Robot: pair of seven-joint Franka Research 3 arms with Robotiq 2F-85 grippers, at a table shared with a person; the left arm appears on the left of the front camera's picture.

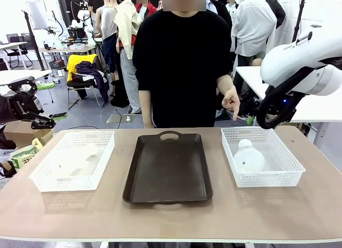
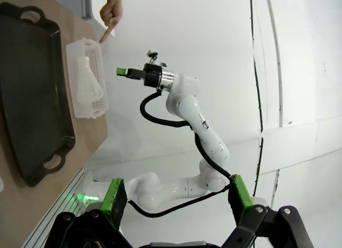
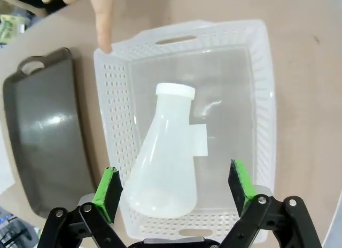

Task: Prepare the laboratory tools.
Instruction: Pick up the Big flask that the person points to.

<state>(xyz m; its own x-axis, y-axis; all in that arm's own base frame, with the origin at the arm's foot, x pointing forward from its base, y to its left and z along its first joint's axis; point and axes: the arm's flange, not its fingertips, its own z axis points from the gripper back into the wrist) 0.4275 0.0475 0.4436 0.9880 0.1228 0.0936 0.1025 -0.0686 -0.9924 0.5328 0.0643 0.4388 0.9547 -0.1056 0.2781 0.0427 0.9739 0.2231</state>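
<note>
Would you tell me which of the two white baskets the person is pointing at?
The right basket: the person's hand points at its far corner; the left basket lies left of the tray.

Left gripper (image 2: 177, 201), jaws wide apart.
Flask (image 2: 90, 82) lies in white basket (image 2: 88, 110) beside dark tray (image 2: 32, 93); person's hand (image 2: 111, 15) points at basket rim.

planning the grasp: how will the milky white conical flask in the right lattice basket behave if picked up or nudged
The translucent milky-white conical flask lies on its side in the white lattice plastic basket, so a nudge would probably roll it in an arc. It looks empty, likely light. Its smooth tapering wall might slip from a pinch; the straight neck seems safer.
</note>
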